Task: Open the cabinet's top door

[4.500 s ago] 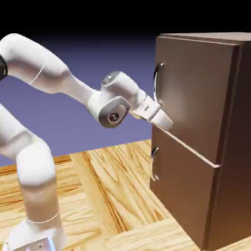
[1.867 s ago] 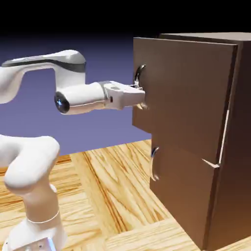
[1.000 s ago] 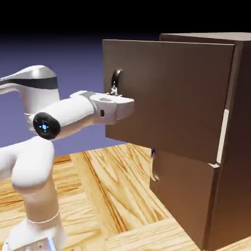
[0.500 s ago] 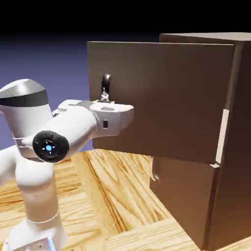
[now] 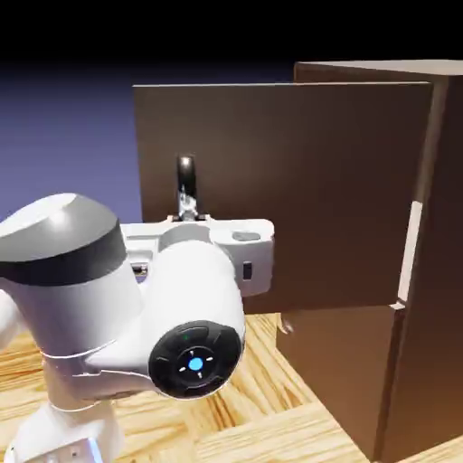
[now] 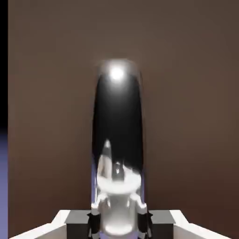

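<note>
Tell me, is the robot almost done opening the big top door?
Nearly. The top door already stands swung far out from the cabinet, with a gap showing at its hinge side. The claw is shut on the door's silver handle. Left: maybe a little more swing, then letting go. The lower door is shut.

Wooden table [image 5: 262, 398], light plank grain, fills lower part of exterior frame. Blue-violet backdrop [image 5: 63, 136] across upper left, darkening to black along the top edge of the frame
</note>
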Action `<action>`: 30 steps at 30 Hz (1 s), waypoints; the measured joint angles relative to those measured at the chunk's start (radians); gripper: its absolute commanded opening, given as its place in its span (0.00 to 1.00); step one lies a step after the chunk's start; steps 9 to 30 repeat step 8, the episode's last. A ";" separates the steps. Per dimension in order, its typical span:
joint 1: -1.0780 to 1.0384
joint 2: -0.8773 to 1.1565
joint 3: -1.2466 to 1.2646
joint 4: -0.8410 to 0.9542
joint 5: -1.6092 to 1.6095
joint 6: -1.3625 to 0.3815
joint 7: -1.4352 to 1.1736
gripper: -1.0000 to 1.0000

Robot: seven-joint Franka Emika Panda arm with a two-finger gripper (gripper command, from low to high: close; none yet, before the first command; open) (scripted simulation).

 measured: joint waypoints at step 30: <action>0.224 0.011 -0.061 0.274 -0.025 -0.220 0.037 1.00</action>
